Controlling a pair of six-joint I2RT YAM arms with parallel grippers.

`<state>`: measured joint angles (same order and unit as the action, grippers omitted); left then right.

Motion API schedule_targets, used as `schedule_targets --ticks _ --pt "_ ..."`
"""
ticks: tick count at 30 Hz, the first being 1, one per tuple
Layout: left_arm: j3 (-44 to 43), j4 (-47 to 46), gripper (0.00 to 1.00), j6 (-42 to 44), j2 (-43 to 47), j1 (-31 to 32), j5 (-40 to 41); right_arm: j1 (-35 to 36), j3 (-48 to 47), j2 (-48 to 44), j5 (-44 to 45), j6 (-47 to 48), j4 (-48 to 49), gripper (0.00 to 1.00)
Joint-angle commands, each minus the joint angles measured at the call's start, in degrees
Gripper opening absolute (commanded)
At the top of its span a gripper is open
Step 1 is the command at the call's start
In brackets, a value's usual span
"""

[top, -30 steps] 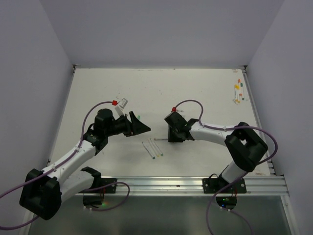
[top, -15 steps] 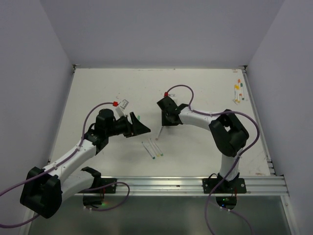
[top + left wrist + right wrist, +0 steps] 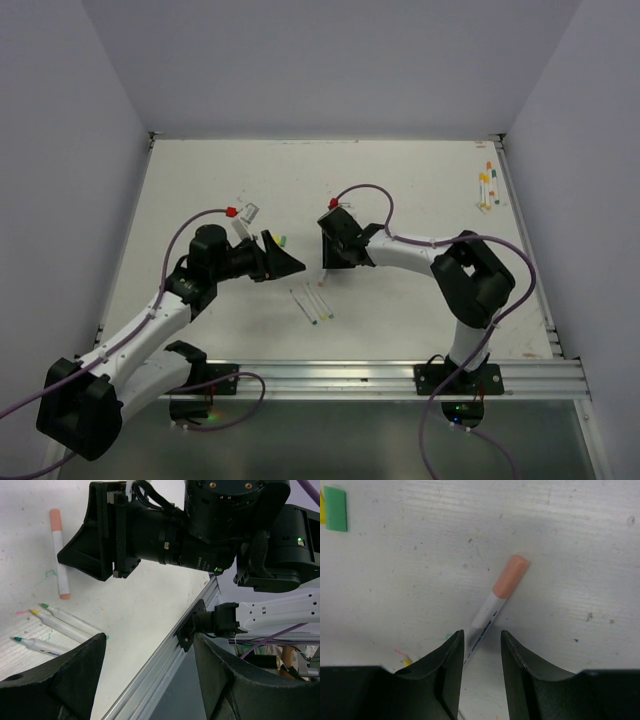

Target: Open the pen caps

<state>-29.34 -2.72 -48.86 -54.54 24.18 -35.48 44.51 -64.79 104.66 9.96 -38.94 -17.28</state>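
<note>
A white pen with an orange cap (image 3: 510, 576) lies flat on the table, its barrel (image 3: 485, 617) running down between the fingers of my right gripper (image 3: 482, 647). The jaws stand a little apart around the barrel, which lies close to the left finger (image 3: 451, 660), with a clear gap on the other side. From above, this gripper (image 3: 335, 256) points down at mid table. My left gripper (image 3: 283, 262) hovers just to its left, open and empty. Its wrist view shows the same orange pen (image 3: 59, 555) and three uncapped pens (image 3: 60, 622).
A loose green cap (image 3: 335, 508) lies on the table just beyond the left gripper, a sliver of yellow beside it. Three uncapped pens (image 3: 312, 305) lie near the front rail (image 3: 400, 375). Several capped pens (image 3: 487, 187) lie at the far right edge.
My right arm has swung left and away from the front rail, and its jaws have widened slightly. The orange-capped pen now lies on the table. The left arm has barely moved.
</note>
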Motion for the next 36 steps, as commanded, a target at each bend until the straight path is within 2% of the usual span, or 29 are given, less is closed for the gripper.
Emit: schedule_targets --ticks 1,6,9,10,12,18,24,36 --pt "-0.5 1.5 0.74 1.0 1.5 0.1 0.0 2.3 -1.5 1.1 0.0 -2.5 1.6 0.39" --pt "-0.5 2.2 0.74 1.5 2.1 0.0 0.2 4.7 -4.9 5.5 5.6 -3.4 -3.2 0.35" --pt "0.1 2.4 0.74 1.6 2.2 -0.1 0.5 4.9 -4.1 6.1 7.4 -3.5 -4.0 0.21" --pt "0.2 2.2 0.74 1.5 2.2 -0.2 0.5 4.9 -3.0 6.0 7.9 -3.3 -3.1 0.1" --pt "0.5 1.8 0.74 1.4 2.0 -0.2 0.3 4.9 -2.5 5.7 10.3 -2.8 -3.1 0.0" --pt "0.2 1.2 0.74 1.6 0.2 -0.4 0.6 4.7 -4.9 4.8 14.0 2.3 -4.0 0.0" --pt "0.2 2.3 0.74 1.9 -0.2 -1.5 2.2 4.6 -6.2 0.3 13.8 9.1 -3.9 0.0" --pt "2.2 2.6 0.74 0.2 -0.6 -3.8 4.6 4.5 -2.1 -7.0 1.7 17.1 0.8 0.0"
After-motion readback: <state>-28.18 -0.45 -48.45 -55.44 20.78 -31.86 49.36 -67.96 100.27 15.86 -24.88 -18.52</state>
